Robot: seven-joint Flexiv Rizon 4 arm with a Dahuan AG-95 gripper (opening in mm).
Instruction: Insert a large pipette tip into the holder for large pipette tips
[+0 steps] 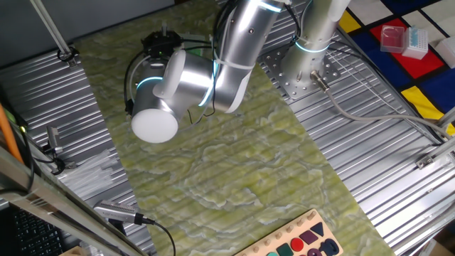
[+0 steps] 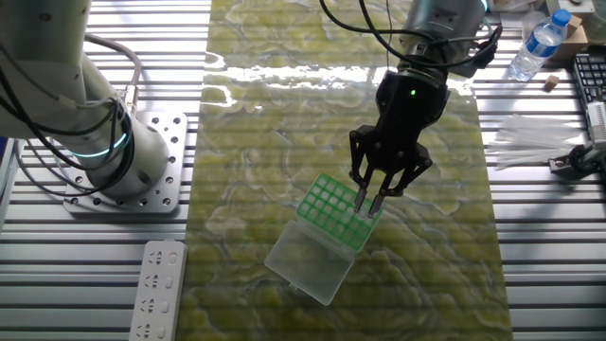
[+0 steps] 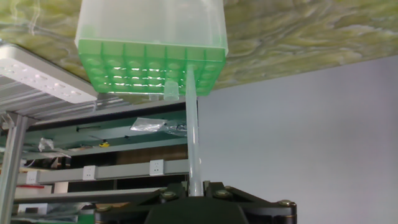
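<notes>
The large pipette tip (image 3: 193, 137), a thin clear tapered tube, stands straight out from between the jaws of my gripper (image 3: 194, 186), which is shut on its wide end. Its narrow end reaches the green gridded face of the holder (image 3: 143, 65) near one edge row. I cannot tell if it is inside a hole. A short clear stub (image 3: 171, 91) sticks out of a neighbouring hole. In the other fixed view the gripper (image 2: 369, 201) hangs right over the green top of the holder (image 2: 327, 210). In one fixed view the arm (image 1: 192, 78) partly hides both.
The holder's translucent lid (image 2: 308, 260) lies open towards the table front. A white power strip (image 2: 156, 289), a second arm's base (image 2: 104, 142), a water bottle (image 2: 535, 43) and a bag of tips (image 2: 530, 142) surround the mat. A red box (image 1: 393, 35) sits far right.
</notes>
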